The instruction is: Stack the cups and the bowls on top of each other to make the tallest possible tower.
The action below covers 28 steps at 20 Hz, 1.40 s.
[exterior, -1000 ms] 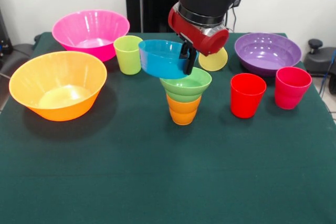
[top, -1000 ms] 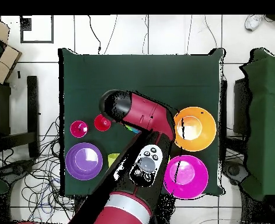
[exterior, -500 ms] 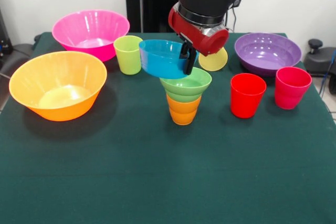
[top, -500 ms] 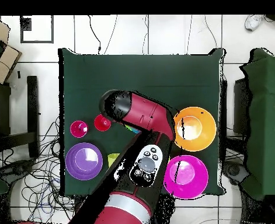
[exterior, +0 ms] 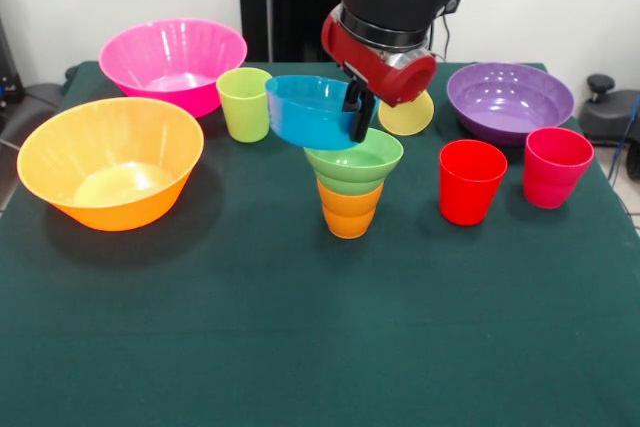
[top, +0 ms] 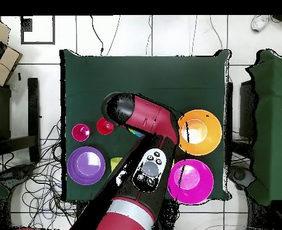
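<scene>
Dark green table cloth [exterior: 300, 347] fills lower frame. Overhead: tangled cables [top: 41, 173] on white tiled floor [top: 167, 36] at left; cardboard box [top: 0, 51] upper left; green-covered table [top: 275, 120] at right edge.

Front view: even, bright light is falling from above. Soft shadows are pooling close under the large orange bowl [exterior: 110, 160] and the red cup [exterior: 472, 182] on the table [exterior: 300, 347]. Mild glare is showing on the purple bowl [exterior: 510, 100]. Focus is holding sharp throughout. Overhead view: the floor [top: 167, 36] is reading very bright, almost washed out.
</scene>
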{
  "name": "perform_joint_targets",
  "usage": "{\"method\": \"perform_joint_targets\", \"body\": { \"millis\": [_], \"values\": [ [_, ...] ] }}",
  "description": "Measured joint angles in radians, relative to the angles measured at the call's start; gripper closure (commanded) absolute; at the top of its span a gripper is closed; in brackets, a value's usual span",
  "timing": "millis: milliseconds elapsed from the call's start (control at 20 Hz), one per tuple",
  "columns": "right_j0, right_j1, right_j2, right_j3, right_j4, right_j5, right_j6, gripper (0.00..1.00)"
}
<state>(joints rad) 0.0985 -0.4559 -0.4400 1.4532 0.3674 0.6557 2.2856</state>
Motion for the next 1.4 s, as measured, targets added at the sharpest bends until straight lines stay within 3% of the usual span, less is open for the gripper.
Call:
{"method": "perform_joint_targets", "body": {
  "millis": [1400],
  "values": [
    [0.022,0.000,-0.005,0.000,0.000,0.000,0.064,1.00]
  ]
}}
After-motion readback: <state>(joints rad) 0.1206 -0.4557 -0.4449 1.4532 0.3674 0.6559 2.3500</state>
